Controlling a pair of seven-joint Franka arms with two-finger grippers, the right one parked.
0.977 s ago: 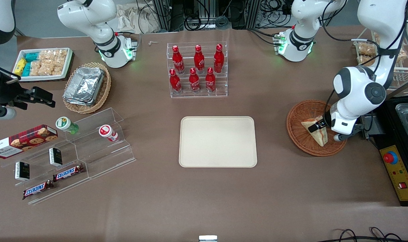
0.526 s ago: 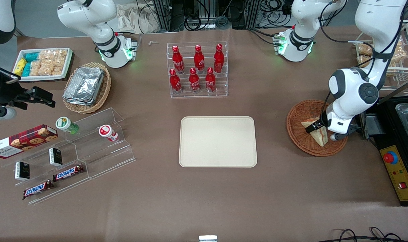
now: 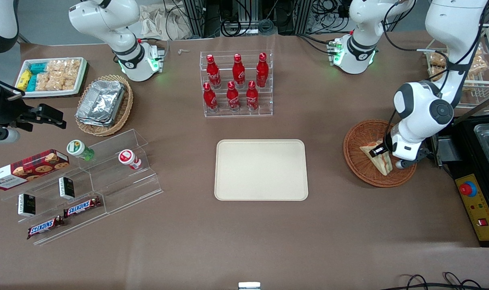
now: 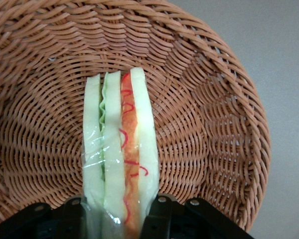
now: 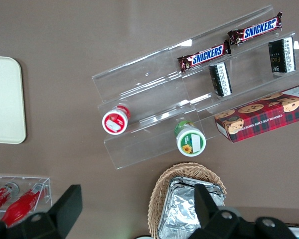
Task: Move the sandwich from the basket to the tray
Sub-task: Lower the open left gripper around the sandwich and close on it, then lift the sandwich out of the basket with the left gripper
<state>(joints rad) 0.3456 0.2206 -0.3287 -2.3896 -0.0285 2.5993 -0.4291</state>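
Observation:
The sandwich (image 3: 383, 163) is a pale bread wedge with red and green filling. It stands on edge inside the reddish-brown woven basket (image 3: 351, 155), toward the working arm's end of the table. My left gripper (image 3: 378, 152) is shut on the sandwich, one black finger on each bread face. In the left wrist view the sandwich (image 4: 120, 144) runs out from between the fingers (image 4: 162, 215) of the gripper (image 4: 117, 205) over the basket weave (image 4: 204, 124). The cream tray (image 3: 261, 169) lies flat at mid-table with nothing on it.
A clear rack of red bottles (image 3: 237, 82) stands farther from the front camera than the tray. A black control box with a red button (image 3: 476, 209) sits beside the basket at the table's end. Acrylic snack shelves (image 3: 87, 181) and a foil-filled tan basket (image 3: 103, 104) lie toward the parked arm's end.
The working arm's wrist has lowered slightly toward the basket, and the gripper has closed on the sandwich. It is still in the basket.

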